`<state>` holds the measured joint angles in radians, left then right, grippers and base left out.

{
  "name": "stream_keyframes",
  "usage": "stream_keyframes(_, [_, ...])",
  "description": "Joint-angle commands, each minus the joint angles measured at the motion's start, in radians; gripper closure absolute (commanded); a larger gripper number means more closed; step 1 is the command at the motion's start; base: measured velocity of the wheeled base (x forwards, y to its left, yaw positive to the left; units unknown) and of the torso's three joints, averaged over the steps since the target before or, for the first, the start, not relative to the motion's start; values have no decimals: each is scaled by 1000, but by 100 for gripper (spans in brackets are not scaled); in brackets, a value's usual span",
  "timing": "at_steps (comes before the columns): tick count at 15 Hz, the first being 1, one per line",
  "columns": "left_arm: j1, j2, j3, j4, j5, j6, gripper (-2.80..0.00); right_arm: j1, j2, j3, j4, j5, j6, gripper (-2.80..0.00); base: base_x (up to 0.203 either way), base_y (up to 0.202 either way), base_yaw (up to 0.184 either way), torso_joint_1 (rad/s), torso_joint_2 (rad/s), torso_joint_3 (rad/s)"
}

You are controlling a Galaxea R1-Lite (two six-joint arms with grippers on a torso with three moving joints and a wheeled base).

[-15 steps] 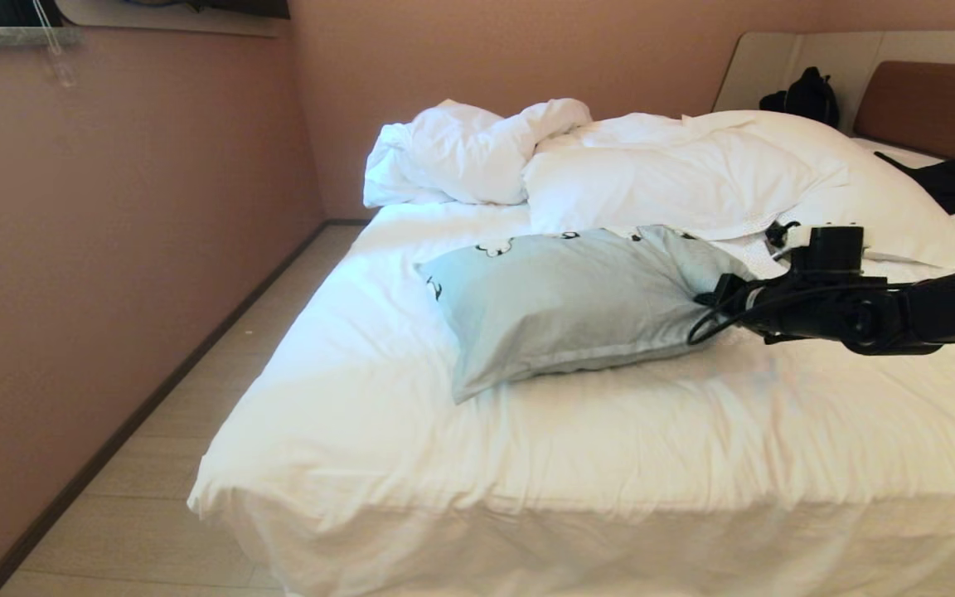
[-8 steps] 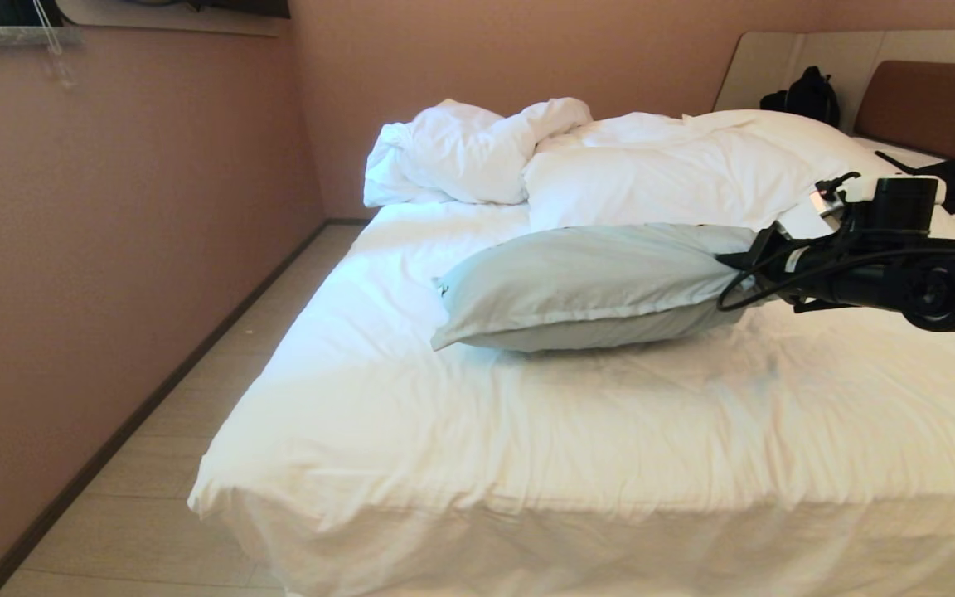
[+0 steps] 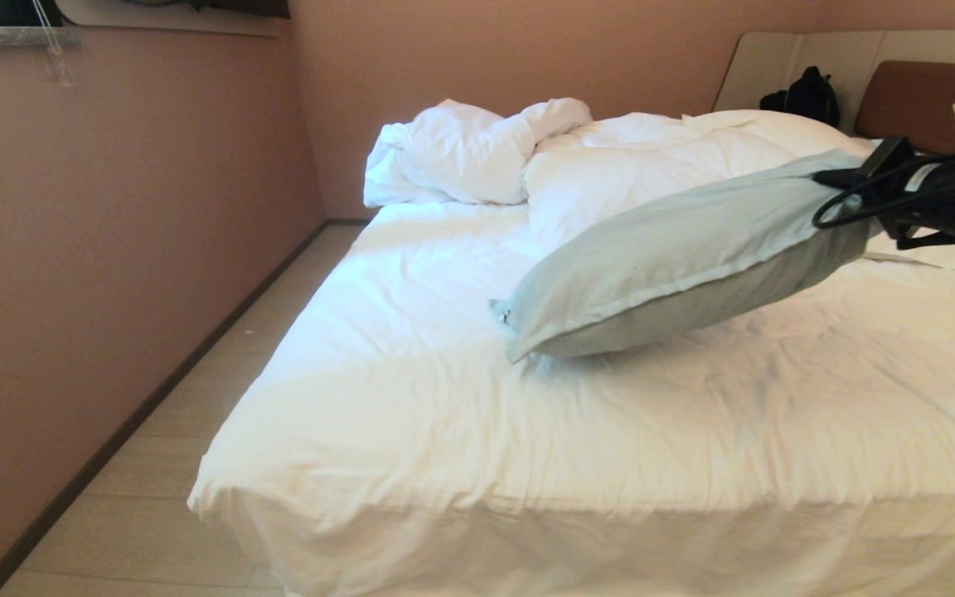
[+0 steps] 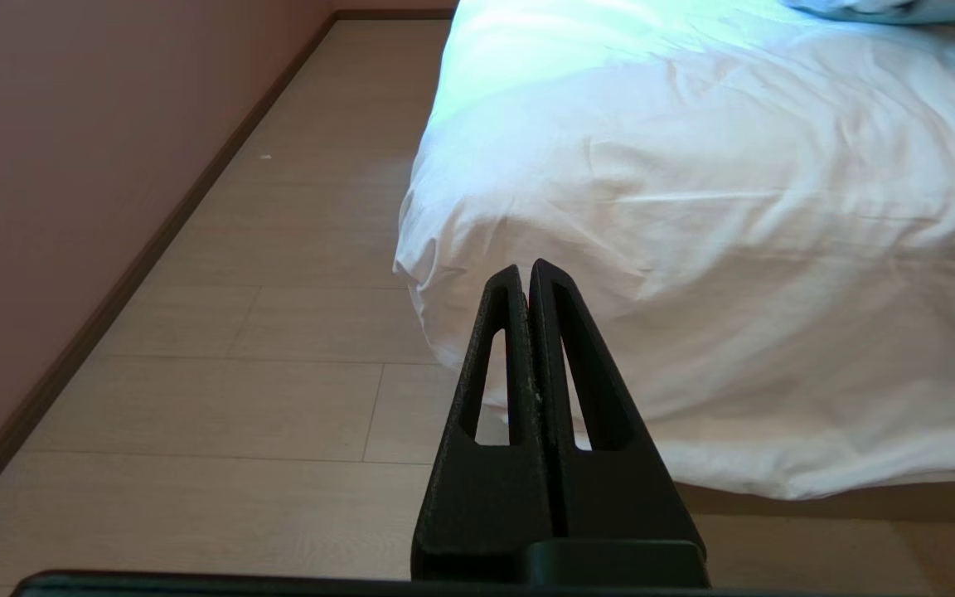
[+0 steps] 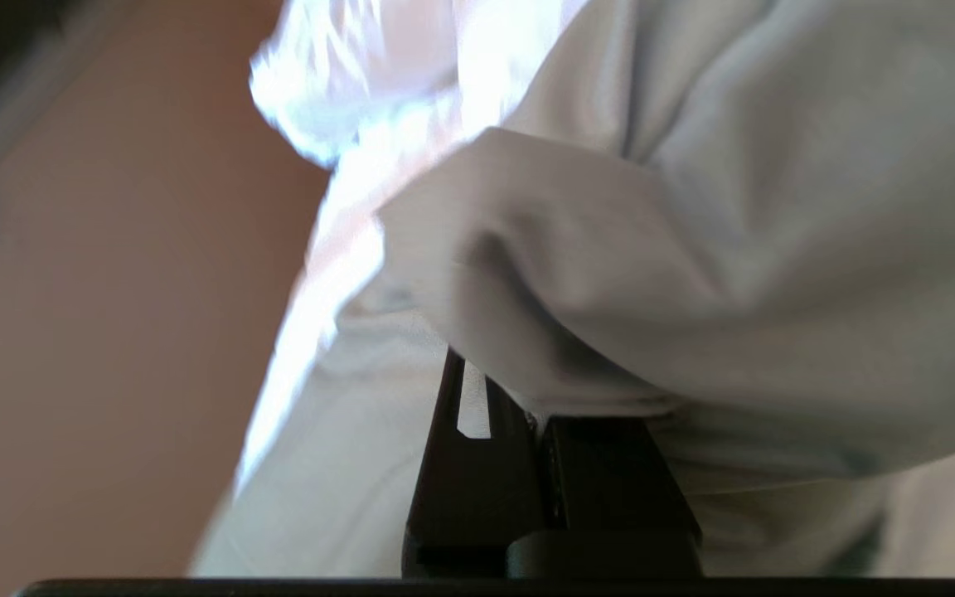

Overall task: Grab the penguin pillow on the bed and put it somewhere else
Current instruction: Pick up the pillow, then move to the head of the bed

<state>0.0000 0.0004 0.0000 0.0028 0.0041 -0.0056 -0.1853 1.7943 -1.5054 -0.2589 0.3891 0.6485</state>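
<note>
The penguin pillow (image 3: pixel 676 257) hangs tilted over the bed (image 3: pixel 444 431), its plain pale blue-grey face toward me. Its right end is raised and its low left corner sits at the sheet. My right gripper (image 3: pixel 846 186) is shut on that raised end, near the right edge of the head view. In the right wrist view the pillow's fabric (image 5: pixel 734 207) drapes over the right gripper (image 5: pixel 519 398) and hides its tips. My left gripper (image 4: pixel 525 269) is shut and empty, parked low beside the bed's near corner (image 4: pixel 444 274), above the floor.
A rumpled white duvet (image 3: pixel 676 157) and a bunched white bundle (image 3: pixel 469 149) lie at the far side of the bed. A black bag (image 3: pixel 809 95) rests by the brown headboard (image 3: pixel 908 99). A pink wall (image 3: pixel 113 249) and a strip of floor (image 3: pixel 179 464) run along the bed's left.
My right arm has risen and swung to the right, carrying the pillow's end up. The pillow went from lying flat to hanging tilted and shifted right.
</note>
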Motion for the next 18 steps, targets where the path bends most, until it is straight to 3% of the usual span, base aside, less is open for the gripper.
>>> stream_keyframes(1, [0,0,2,0,1,1,0,-45,-64,-67,128,-2,87,0,0,0,0,0,0,0])
stream_keyframes(5, [0,0,2,0,1,1,0,-101,-96,-196,321,-3,167,0,0,0,0,0,0,0])
stream_keyframes(12, [0,0,2,0,1,1,0,-177,-223,-196,323,8,225,0,0,0,0,0,0,0])
stream_keyframes(15, [0,0,2,0,1,1,0,-227,-254,-196,322,89,275,0,0,0,0,0,0,0])
stream_keyframes(18, [0,0,2,-1,1,1,0,-243,-257,-196,320,109,284,0,0,0,0,0,0,0])
